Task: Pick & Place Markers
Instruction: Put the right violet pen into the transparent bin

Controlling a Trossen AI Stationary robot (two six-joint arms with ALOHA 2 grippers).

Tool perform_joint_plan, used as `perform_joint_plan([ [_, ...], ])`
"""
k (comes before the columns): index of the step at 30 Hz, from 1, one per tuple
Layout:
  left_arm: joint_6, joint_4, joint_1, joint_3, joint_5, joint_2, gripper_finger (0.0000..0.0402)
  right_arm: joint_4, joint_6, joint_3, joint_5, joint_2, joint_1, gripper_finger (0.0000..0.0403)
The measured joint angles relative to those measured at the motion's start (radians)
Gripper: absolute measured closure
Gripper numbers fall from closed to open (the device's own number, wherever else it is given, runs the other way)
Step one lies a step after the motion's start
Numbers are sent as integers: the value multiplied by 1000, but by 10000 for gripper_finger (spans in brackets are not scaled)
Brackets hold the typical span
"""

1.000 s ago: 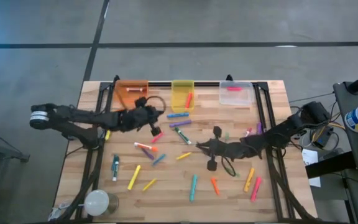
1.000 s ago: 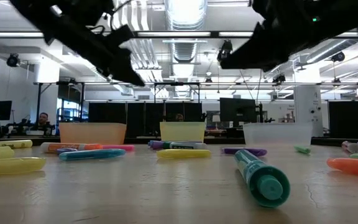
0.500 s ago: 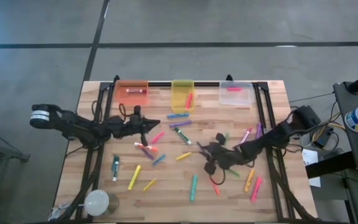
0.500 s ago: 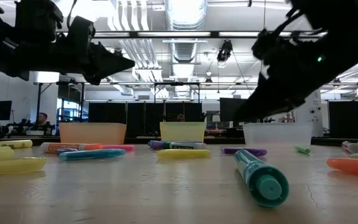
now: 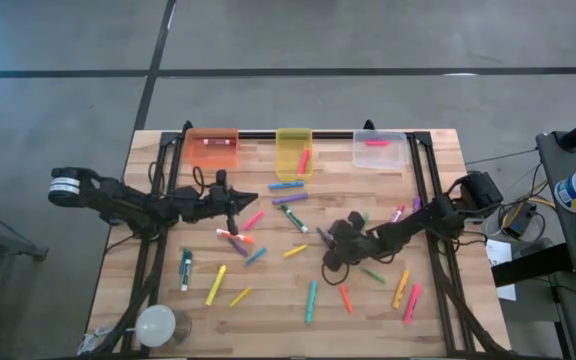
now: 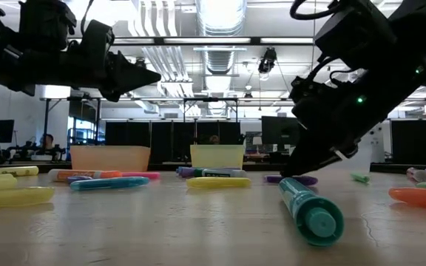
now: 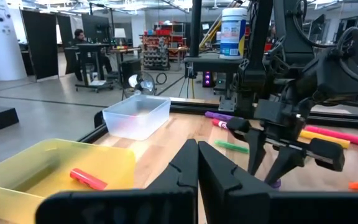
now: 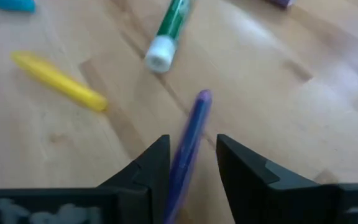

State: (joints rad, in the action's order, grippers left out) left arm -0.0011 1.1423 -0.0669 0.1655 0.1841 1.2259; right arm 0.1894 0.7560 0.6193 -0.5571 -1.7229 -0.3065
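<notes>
Several markers lie scattered flat on the wooden table (image 5: 168, 320). One is a purple marker (image 8: 191, 134), also seen under the right arm in the low view (image 6: 291, 179). My right gripper (image 8: 192, 155) is open and tipped down at the table's middle (image 5: 326, 250), with one finger on each side of that purple marker. Whether a finger touches it, I cannot tell. My left gripper (image 5: 248, 200) hovers shut and empty left of centre, well above the table (image 6: 154, 75).
Three bins stand along the far edge: orange (image 5: 212, 148), yellow (image 5: 294, 152) and clear (image 5: 380, 148), each with a marker inside. A green marker with a white cap (image 8: 169, 31) and a yellow one (image 8: 58, 81) lie just beyond my right gripper. A teal marker (image 6: 309, 207) lies near the front.
My right gripper has come down toward the table and tipped nose-down over the purple marker. My left gripper has moved a little toward the table's near edge and swung from slanting down to level, then kept still.
</notes>
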Motion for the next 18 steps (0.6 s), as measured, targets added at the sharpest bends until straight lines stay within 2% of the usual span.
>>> perform_joint_plan([
  [4,0,-2,0,-2,0,0,397,1,-2,0,54,-9,-1,316],
  [11,-10,-39,0,-2,0,0,397,-23,-12,4,73,-12,1,355],
  [15,-27,-73,0,-2,0,0,397,-106,-83,-1,103,56,18,358],
  [18,-23,-90,-1,-2,0,0,397,-214,-129,2,103,157,65,353],
])
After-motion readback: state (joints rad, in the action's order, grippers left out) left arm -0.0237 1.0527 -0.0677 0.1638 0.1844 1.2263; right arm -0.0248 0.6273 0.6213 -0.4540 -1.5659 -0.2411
